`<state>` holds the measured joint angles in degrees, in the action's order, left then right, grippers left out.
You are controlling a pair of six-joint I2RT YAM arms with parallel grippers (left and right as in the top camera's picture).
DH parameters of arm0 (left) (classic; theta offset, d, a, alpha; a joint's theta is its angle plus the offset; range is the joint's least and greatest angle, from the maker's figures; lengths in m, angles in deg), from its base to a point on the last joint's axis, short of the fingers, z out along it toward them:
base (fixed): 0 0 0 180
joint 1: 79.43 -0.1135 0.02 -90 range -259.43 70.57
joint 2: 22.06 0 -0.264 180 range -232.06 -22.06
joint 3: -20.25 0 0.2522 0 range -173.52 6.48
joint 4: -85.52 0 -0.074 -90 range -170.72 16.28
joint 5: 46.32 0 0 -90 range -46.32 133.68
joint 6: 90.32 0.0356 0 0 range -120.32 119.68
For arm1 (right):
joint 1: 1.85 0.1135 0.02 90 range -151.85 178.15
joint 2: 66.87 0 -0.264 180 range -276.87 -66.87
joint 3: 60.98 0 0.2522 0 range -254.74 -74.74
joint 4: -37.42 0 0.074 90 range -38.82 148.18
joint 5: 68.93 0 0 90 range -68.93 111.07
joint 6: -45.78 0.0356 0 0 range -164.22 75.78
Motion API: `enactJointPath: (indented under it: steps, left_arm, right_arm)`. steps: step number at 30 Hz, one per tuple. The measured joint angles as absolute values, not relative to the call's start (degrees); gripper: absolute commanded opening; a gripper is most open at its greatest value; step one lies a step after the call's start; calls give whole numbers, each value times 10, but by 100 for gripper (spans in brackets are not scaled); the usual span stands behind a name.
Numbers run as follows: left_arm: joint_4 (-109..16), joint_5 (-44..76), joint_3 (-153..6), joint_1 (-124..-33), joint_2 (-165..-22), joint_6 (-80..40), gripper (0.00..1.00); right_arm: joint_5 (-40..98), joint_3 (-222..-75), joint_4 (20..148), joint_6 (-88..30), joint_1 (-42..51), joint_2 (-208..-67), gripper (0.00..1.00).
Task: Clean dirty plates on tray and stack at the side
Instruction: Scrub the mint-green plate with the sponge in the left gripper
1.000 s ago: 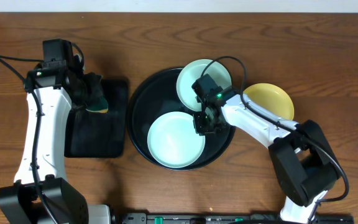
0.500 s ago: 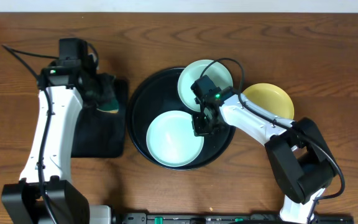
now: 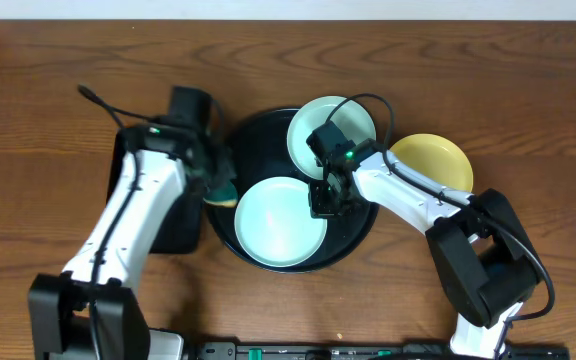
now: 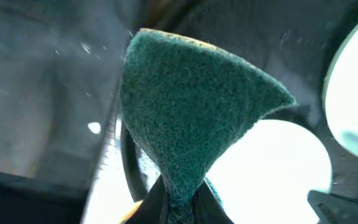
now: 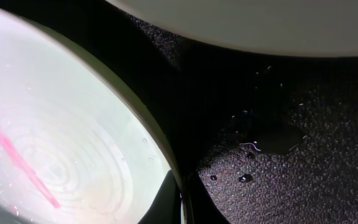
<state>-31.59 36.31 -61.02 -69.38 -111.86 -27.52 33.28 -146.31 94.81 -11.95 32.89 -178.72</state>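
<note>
The round black tray [image 3: 230, 160] holds two aqua plates. The near plate [image 3: 278, 222] has a pink streak [image 5: 17, 160] on it in the right wrist view. The far aqua plate [image 3: 318, 130] leans on the tray's far right rim. The yellow plate [image 3: 438, 160] lies on the table to the right of the tray. My right gripper [image 3: 325, 203] is shut on the near plate's right rim [image 5: 160, 149]. My left gripper [image 3: 218, 185] is shut on a green sponge [image 4: 191, 99] with a yellow underside, over the tray's left rim beside the near plate.
A rectangular black tray [image 3: 168, 225] lies left of the round tray, partly under my left arm. Water drops [image 5: 247, 149] sit on the round tray's textured floor. Bare wood table surrounds the trays.
My left arm has swung right with the sponge, from over the rectangular tray to the round tray's left rim. The right gripper has stayed on the near plate's rim.
</note>
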Motion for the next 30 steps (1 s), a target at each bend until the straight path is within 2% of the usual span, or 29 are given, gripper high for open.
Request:
enactJointPath:
  steps: [11, 18, 30]
  left_arm:
    - [-456, 372, -483, -557, -1120, -372, 7]
    - [-484, 385, -445, -526, -1131, -408, 8]
    - [-486, 338, -445, -508, -1157, -240, 7]
  right_arm:
    - [333, -1463, 949, -116, 329, -1787, 1]
    - [333, -1463, 949, -116, 329, -1787, 1]
    - [333, -1463, 950, -116, 329, -1787, 1]
